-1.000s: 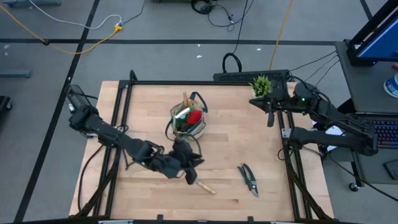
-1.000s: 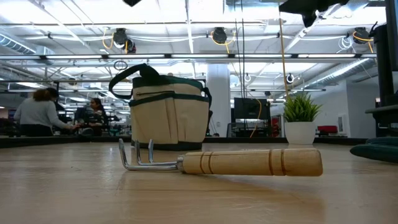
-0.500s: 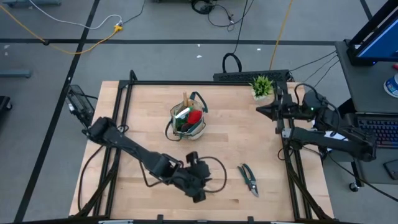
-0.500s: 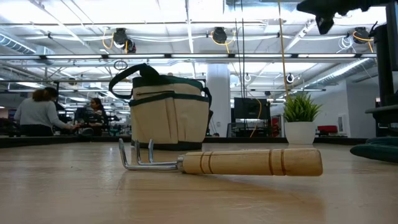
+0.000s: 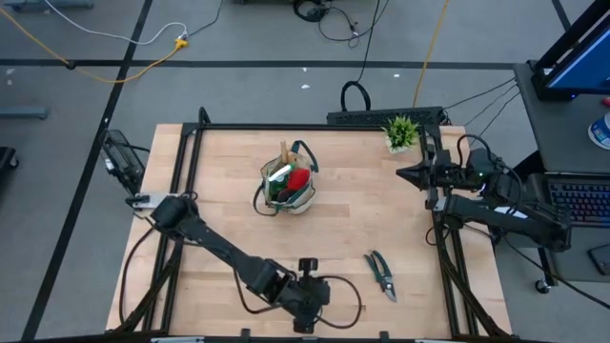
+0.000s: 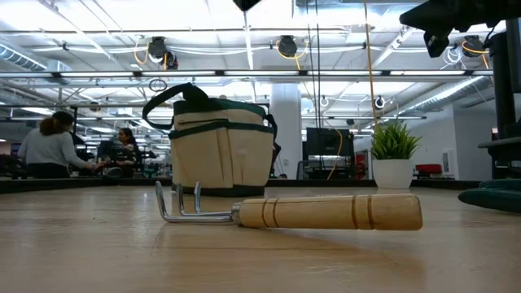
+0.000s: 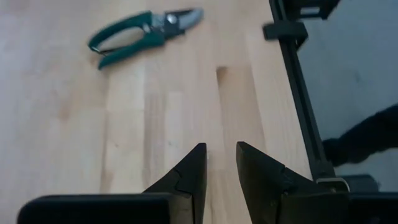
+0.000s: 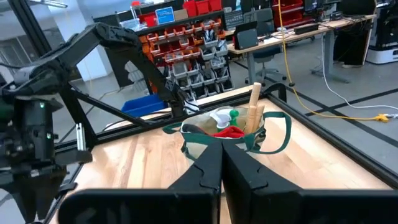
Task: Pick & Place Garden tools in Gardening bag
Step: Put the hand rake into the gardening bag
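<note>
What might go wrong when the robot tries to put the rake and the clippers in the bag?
The left gripper has its fingers only a little apart, and the rake has a thick-looking handle, so the gripper might just push or roll it. The gardening bag already holds a red glove and other tools, so the rake or the pruning shears could catch on them or stick out.

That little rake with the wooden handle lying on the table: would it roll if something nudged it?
The rake probably rolls little: its round wooden handle could turn, but the bent metal prongs should catch on the table. It looks rigid, and likely light.
</note>
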Controlling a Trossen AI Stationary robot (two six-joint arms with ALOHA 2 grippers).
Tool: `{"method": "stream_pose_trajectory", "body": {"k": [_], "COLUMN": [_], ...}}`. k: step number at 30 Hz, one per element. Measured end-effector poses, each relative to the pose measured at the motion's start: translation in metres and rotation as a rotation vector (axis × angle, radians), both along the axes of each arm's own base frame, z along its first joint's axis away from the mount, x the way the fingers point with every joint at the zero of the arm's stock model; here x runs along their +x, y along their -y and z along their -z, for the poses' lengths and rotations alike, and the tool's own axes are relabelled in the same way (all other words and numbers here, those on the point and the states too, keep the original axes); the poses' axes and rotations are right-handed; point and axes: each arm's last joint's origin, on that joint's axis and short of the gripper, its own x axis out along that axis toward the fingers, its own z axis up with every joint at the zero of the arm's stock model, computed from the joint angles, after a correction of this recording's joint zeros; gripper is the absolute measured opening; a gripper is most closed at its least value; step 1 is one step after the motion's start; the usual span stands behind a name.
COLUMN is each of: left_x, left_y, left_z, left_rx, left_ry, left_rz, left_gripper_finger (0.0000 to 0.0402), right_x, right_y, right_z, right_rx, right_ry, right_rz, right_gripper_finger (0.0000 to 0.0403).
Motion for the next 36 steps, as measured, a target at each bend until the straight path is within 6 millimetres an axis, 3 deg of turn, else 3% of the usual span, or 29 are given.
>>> {"method": "stream_pose_trajectory", "body": {"k": [11,16,29,36], "left_x": [0.010,0.013,0.018,0.025], "left_y": [0.002,0.001,-0.006,-0.013], "left_z": [0.038,0.044,0.049,0.058], "left_rx": [-0.035,-0.040,0.069,0.127], "left_ry": [-0.109,-0.121,-0.096,-0.098], "left_rz": [0.041,0.037,0.071,0.117], "left_gripper_finger": [0.0093,0.0097,0.0213,0.0230], "right_x": [0.002,0.002,0.002,0.002], "right_y": [0.001,0.001,0.001,0.001], "right_z": [0.004,0.004,0.004,0.004], "right_rx": [0.004,0.004,0.003,0.001], "right_ry": [0.005,0.006,0.006,0.005], "right_rz": [-0.001,-0.001,-0.001,-0.001], "right_gripper_finger": [0.0000,0.0000,0.0000,0.0000]}}
